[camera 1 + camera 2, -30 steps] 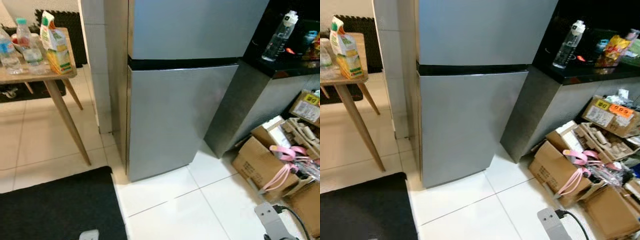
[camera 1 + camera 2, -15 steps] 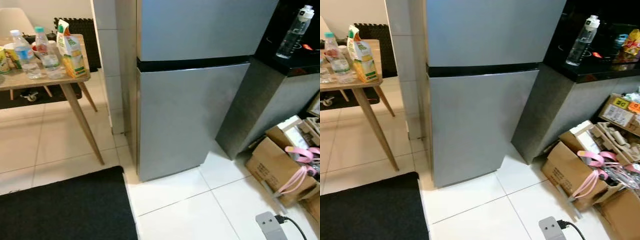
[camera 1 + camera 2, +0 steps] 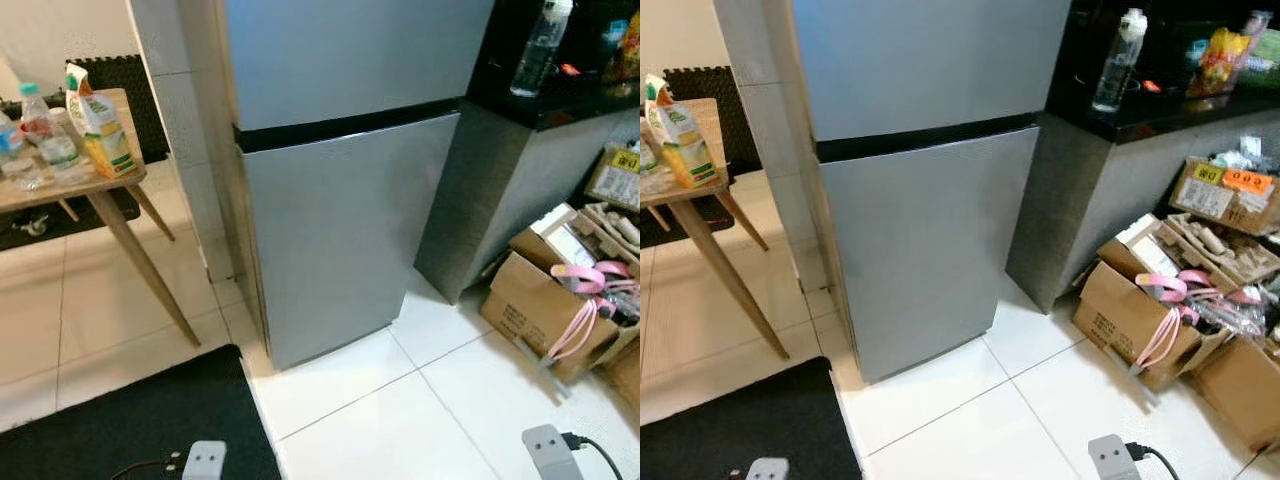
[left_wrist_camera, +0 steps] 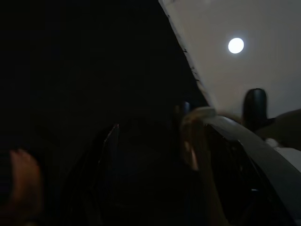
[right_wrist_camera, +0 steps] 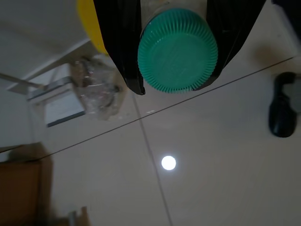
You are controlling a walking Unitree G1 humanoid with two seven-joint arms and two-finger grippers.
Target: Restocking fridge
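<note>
Pinched between the two black fingers (image 5: pixel 117 52) of the right gripper (image 5: pixel 176 47): a clear bottle with a ribbed round green cap (image 5: pixel 178 51), cap end facing the wrist camera and long axis running straight along the fingers, a patch of yellow beside one finger. Beyond that pincer, glossy pale floor tiles (image 5: pixel 197 155) crossed by thin dark grout lines, with a crumpled clear plastic bag (image 5: pixel 99 92) and a flat cardboard edge (image 5: pixel 21 188) off to one side. Ahead of the robot, stood a tall two-door fridge of smooth brushed grey metal (image 3: pixel 340 230), both doors closed, a black seam dividing upper from lower. On the left gripper's side, a light wooden table with slanted legs (image 3: pixel 110 215) carrying a green-and-yellow juice carton (image 3: pixel 98 120) and small clear water bottles (image 3: pixel 48 135), all upright; below it, a black textured mat (image 3: pixel 140 420). On the right gripper's side, a grey counter with a black top (image 3: pixel 520 150) bearing a tall clear bottle (image 3: pixel 535 45), and open brown cardboard boxes with pink straps (image 3: pixel 560 300) crowding the floor. Open white tile left directly before the fridge door, between mat and boxes. Left gripper (image 4: pixel 141 155) seen only in deep shade; spread or pressed together, could not be told.
</note>
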